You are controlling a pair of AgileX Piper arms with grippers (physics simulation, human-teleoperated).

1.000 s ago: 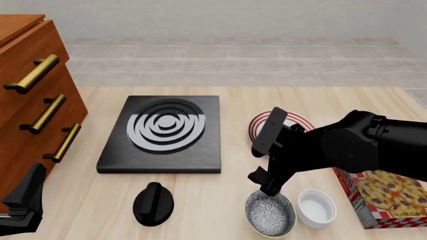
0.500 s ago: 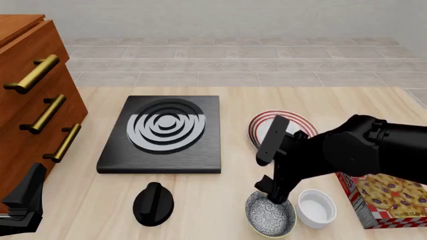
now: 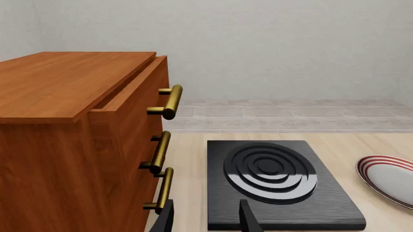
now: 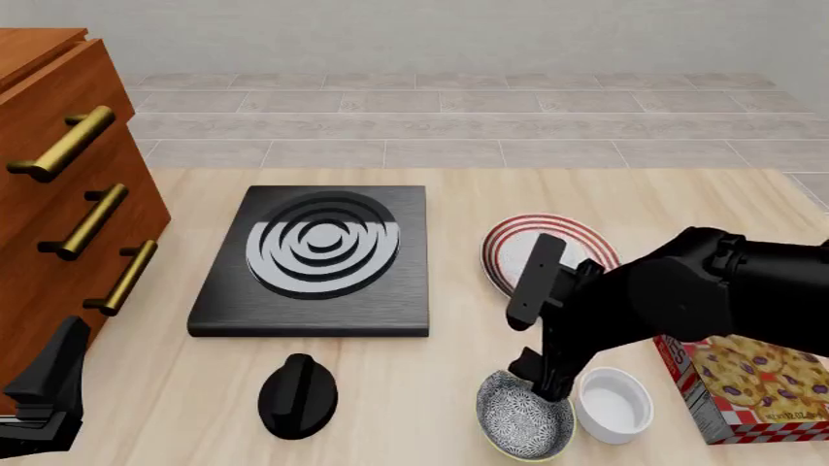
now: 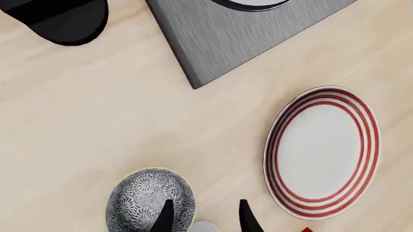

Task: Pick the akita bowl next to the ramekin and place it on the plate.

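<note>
Right claw [image 5: 202,216] spread, pinching nothing; one finger [image 5: 166,215] sits over the bowl's rim, the other outside, toward the ramekin [image 4: 614,403]. Bowl [image 4: 525,416] lies at the table's near edge, just beside the ramekin at its 9 o'clock, directly under the claw in the front view. Bowl is round, no long axis, so a rim pinch is probably the plan. Plate [image 4: 504,240] lies at about 12 o'clock from the bowl, apart from it. Left claw [image 3: 205,218] also spread, parked far off by the drawers [image 3: 77,145]; right arm clearly nearer.
</note>
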